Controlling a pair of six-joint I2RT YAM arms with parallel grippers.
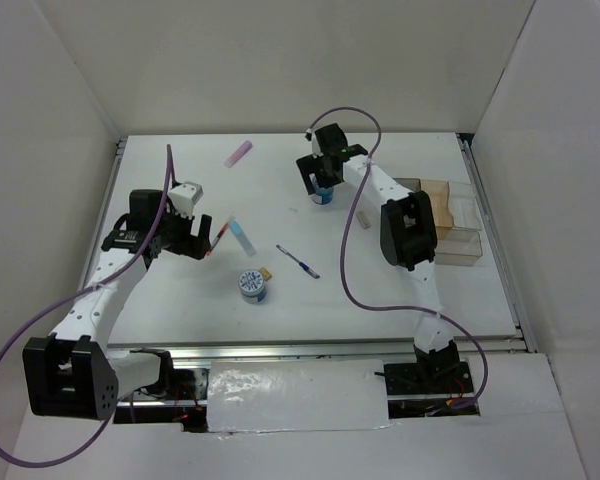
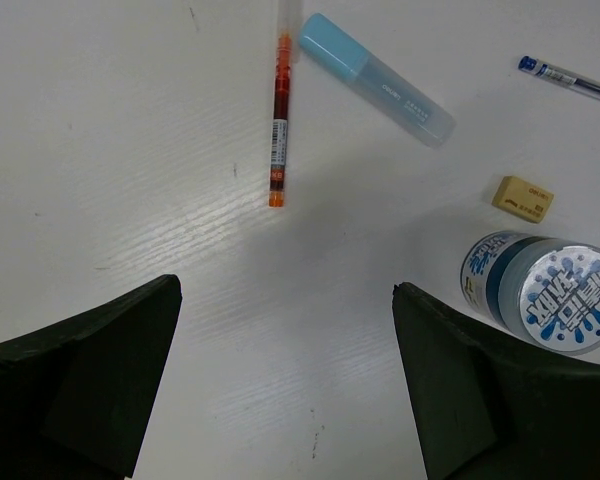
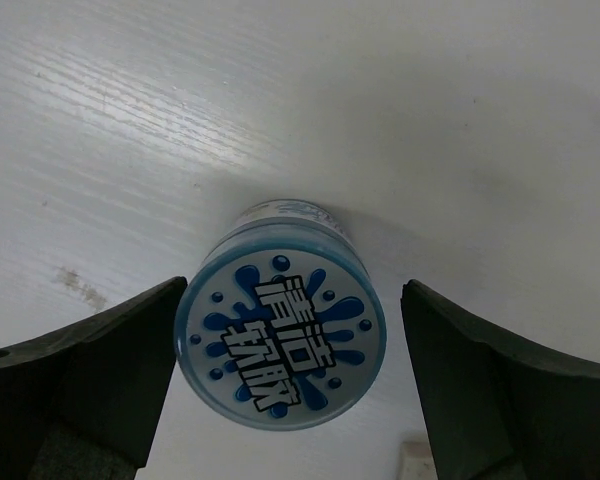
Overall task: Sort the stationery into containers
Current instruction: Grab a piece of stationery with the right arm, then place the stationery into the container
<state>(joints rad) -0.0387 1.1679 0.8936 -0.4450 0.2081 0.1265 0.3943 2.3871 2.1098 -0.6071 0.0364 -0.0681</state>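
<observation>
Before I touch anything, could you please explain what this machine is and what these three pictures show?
These are two robot arms bolted at the near edge of a table. The wide picture looks down from above; the other two come from cameras on each wrist, where the dark wedges are the fingers. The left end effector is open over bare table, near a red pen, a light-blue bar, a tan eraser, a blue pen and a blue-white jar. The right end effector is open astride a second jar, not yet gripping. A pink bar lies farther back, and a clear divided tray at the right. Nothing is held.
</observation>
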